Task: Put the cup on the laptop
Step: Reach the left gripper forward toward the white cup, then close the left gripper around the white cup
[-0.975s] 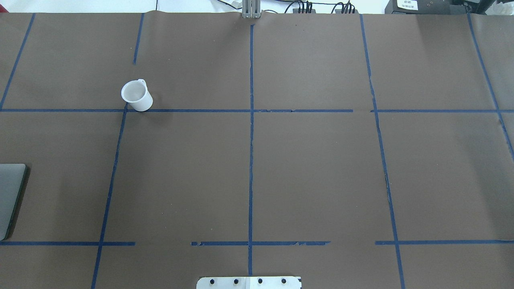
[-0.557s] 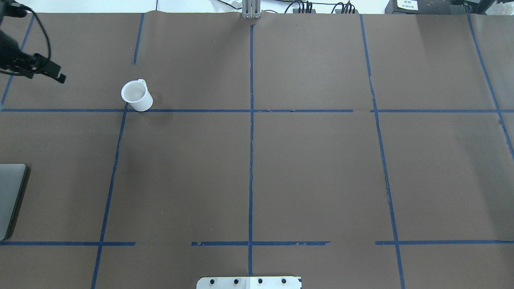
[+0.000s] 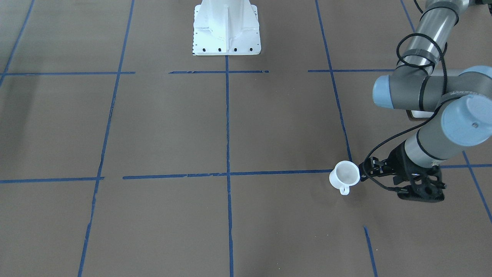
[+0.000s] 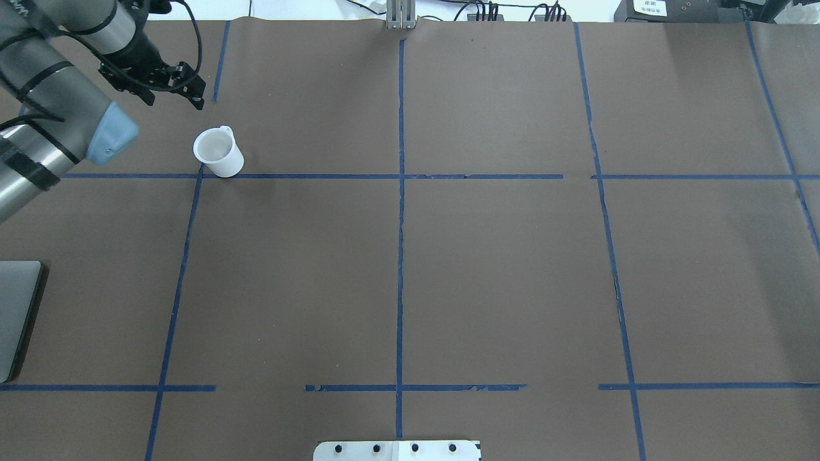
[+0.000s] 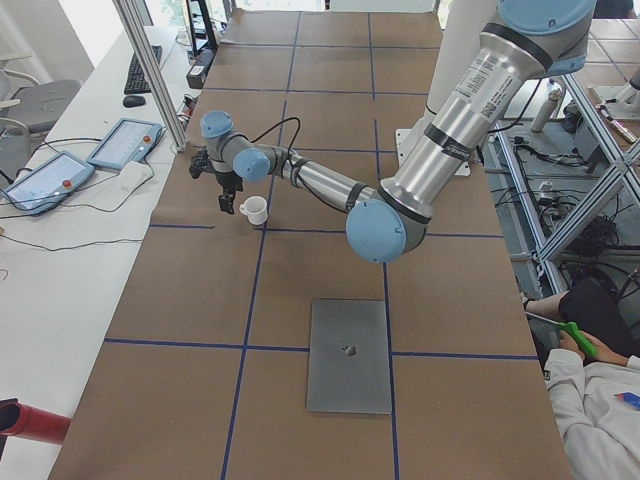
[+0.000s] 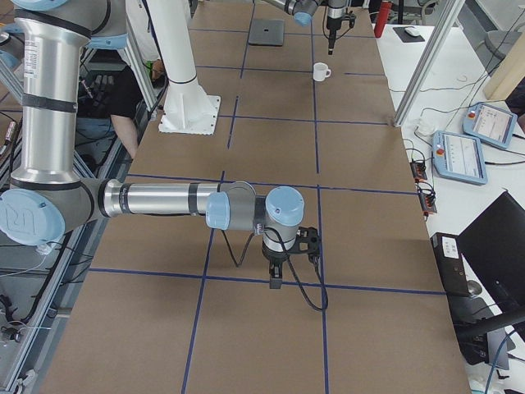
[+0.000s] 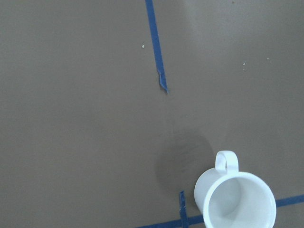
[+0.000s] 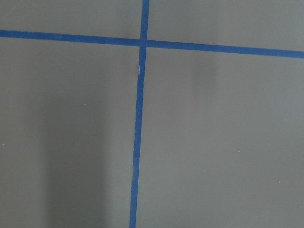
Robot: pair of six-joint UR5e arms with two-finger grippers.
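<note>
The small white cup (image 4: pixel 218 153) stands upright on the brown table, handle away from the robot. It also shows in the front view (image 3: pixel 344 175), the side views (image 5: pixel 255 210) (image 6: pixel 321 72) and the left wrist view (image 7: pixel 237 199). The silver-grey laptop (image 5: pixel 348 355) lies closed and flat at the table's left end, cut off by the overhead view's edge (image 4: pixel 16 314). My left gripper (image 3: pixel 421 194) (image 4: pixel 152 97) hangs above the table, left of the cup and a little beyond it, apart from it. It is open. My right gripper (image 6: pixel 275 279) points down over bare table far from both, and I cannot tell its state.
Blue tape lines grid the brown table cover. The robot's white base plate (image 3: pixel 226 27) sits at the near middle edge. A metal post (image 5: pixel 150 70) and teach pendants (image 5: pixel 125 145) stand along the far edge. A seated person (image 5: pixel 590 400) is beside the robot's side.
My left arm has come into the overhead view from the left and moved right towards the cup. The cup and the laptop have not moved.
</note>
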